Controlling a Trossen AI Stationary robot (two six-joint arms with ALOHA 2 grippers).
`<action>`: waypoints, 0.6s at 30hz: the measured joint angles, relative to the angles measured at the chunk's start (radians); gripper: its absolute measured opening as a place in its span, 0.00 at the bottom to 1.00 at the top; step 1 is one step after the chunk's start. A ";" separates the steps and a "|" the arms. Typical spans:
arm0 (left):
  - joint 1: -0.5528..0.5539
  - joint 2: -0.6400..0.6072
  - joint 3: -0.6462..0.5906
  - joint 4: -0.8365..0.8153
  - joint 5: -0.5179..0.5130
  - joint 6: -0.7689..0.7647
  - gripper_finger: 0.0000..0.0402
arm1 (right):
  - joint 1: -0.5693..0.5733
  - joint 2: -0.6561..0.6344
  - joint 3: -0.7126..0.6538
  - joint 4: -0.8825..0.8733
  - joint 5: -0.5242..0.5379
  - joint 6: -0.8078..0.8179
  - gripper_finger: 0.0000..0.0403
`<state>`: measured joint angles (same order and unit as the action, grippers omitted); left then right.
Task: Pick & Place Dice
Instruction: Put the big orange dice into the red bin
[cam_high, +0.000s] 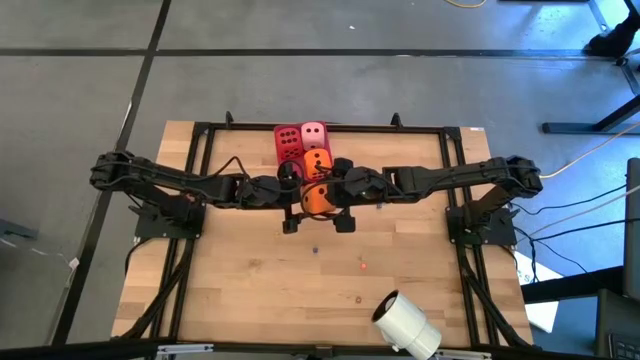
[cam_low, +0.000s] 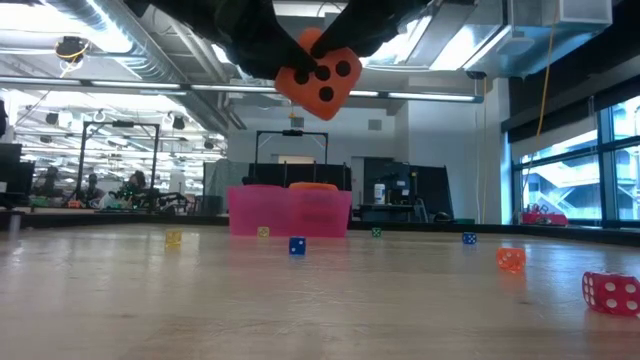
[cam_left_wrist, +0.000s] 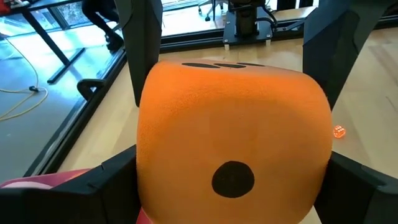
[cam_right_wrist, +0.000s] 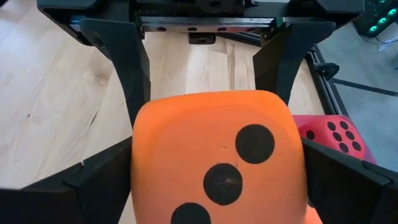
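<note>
One orange die (cam_high: 318, 197) is up in the air above the table's middle, high in the low view (cam_low: 320, 70). My left gripper (cam_high: 298, 196) reaches it from the left and my right gripper (cam_high: 342, 190) from the right, and only the left one is shut on it. A red die (cam_high: 288, 142), a pale pink die (cam_high: 314, 134) and the second orange die (cam_high: 316, 160) sit together at the far middle of the table, inside the translucent pink tray (cam_low: 262, 212). My left gripper pinches the orange die between its two fingers (cam_left_wrist: 106, 180), on the side faces (cam_left_wrist: 149, 180) flanking the one-pip face. It comes in slanting down from the table's left, and the die is lifted clear. My right gripper has the same die between its open fingers (cam_right_wrist: 99, 180), at the faces (cam_right_wrist: 144, 180) beside the three-pip face. It comes in slanting down from the table's right, opposite the left gripper.
A white cylinder roll (cam_high: 408, 325) lies near the table's near right corner. Several tiny dice are scattered on the wood, among them a blue one (cam_low: 297, 246), an orange one (cam_low: 510, 258) and a red one (cam_low: 612, 292). A black frame (cam_high: 200, 140) borders the table.
</note>
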<state>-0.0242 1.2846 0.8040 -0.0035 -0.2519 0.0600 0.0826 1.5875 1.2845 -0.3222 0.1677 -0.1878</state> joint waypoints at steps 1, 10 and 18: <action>0.000 0.000 0.000 -0.004 0.001 -0.006 0.86 | 0.000 0.000 0.000 0.000 0.000 0.000 0.99; 0.000 -0.001 -0.001 -0.040 0.008 -0.047 0.86 | 0.000 0.000 -0.002 -0.014 0.000 -0.004 0.99; 0.000 -0.003 -0.005 -0.167 -0.019 -0.078 0.86 | 0.000 -0.006 -0.003 -0.067 0.005 0.002 0.99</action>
<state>-0.0243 1.2819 0.7988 -0.1704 -0.2713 -0.0183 0.0830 1.5818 1.2812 -0.3892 0.1722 -0.1862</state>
